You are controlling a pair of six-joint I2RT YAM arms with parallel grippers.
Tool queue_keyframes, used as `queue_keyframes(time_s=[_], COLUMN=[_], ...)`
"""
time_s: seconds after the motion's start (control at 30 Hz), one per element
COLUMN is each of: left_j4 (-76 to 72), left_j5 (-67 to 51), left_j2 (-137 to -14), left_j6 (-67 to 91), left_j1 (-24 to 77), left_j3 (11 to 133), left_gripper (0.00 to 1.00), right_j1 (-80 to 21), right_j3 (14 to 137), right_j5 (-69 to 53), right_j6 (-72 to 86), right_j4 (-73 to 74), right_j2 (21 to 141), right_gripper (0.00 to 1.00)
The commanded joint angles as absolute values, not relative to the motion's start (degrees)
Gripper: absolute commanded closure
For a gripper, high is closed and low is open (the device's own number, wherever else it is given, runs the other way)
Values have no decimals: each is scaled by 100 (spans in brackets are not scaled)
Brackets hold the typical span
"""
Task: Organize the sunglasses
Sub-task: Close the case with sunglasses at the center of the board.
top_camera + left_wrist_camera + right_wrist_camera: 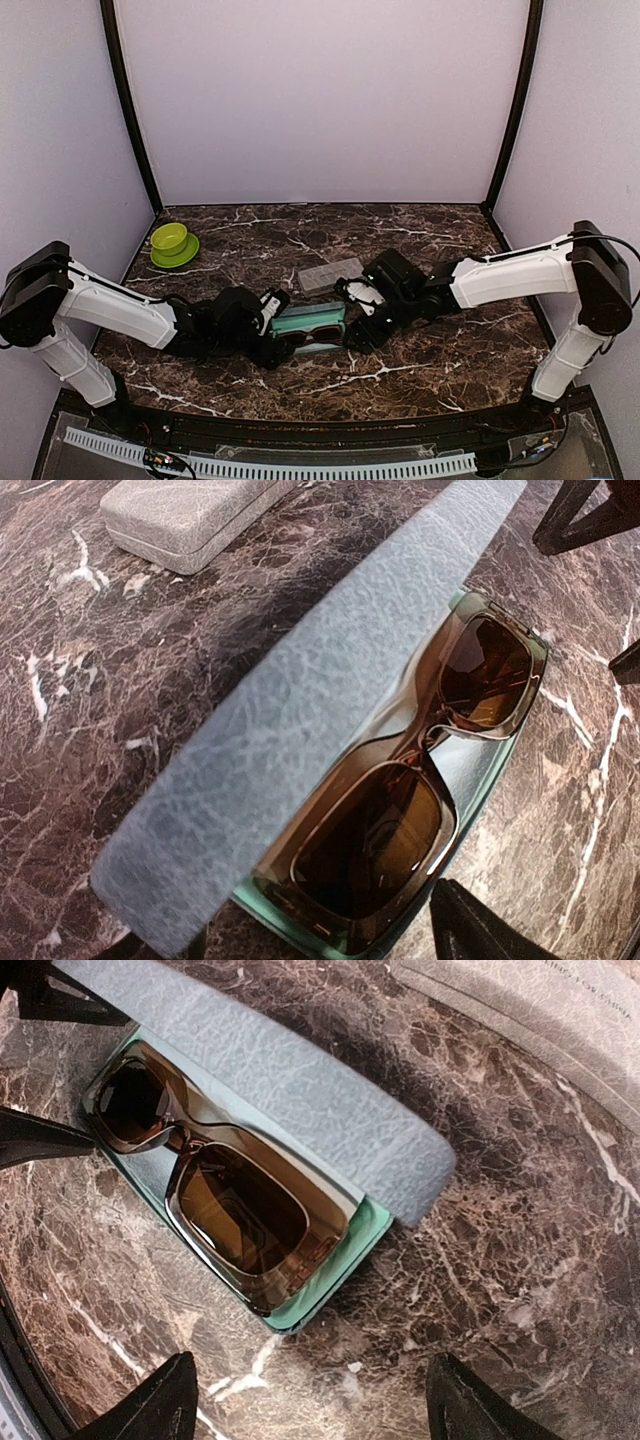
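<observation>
A pair of brown sunglasses (315, 333) (420, 770) (215, 1185) lies inside an open blue-grey case (308, 315) (300, 700) (290, 1090) with a teal lining. Its lid stands raised along the far side. My left gripper (272, 330) (330, 942) is open at the case's left end, one finger (480, 930) on each side of that end, with a thin gap showing. At the right end, my right gripper (352, 325) (315, 1410) is open just short of the case, with only marble between its fingers.
A shut grey case (330, 273) (190, 515) (540, 1010) lies just behind the open one. A green bowl (170, 238) on a green plate stands at the far left of the marble table (450, 370). Lilac walls close in three sides.
</observation>
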State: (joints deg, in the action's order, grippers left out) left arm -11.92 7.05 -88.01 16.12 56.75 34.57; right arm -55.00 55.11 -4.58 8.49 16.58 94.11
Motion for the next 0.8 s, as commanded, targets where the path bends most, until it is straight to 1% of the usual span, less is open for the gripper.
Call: queue_keyframes(time_s=[0.0,0.13,0.47,0.77], left_j4=[-1118,-1128,-1112,-1155], left_j5=[625,623,657,698], left_j2=[-8765,-8732,-8752,-8762], left_j6=[1711,1733,1739,1738], left_j1=[5643,5643,5643,5625], left_j3=[3535,3516,3497,3509], left_gripper=[20,20,21,22], right_j1=[-5467,-5467,-5467,-5467], right_j3=[5465,5487,5650,5713], right_j5=[-610,-605,-552,-562], right_j6=[931,949,960,1001], right_j4=[1315,1212,1167,1091], right_j2=[9639,9772,10062,10095], right_gripper=[21,22,29,32])
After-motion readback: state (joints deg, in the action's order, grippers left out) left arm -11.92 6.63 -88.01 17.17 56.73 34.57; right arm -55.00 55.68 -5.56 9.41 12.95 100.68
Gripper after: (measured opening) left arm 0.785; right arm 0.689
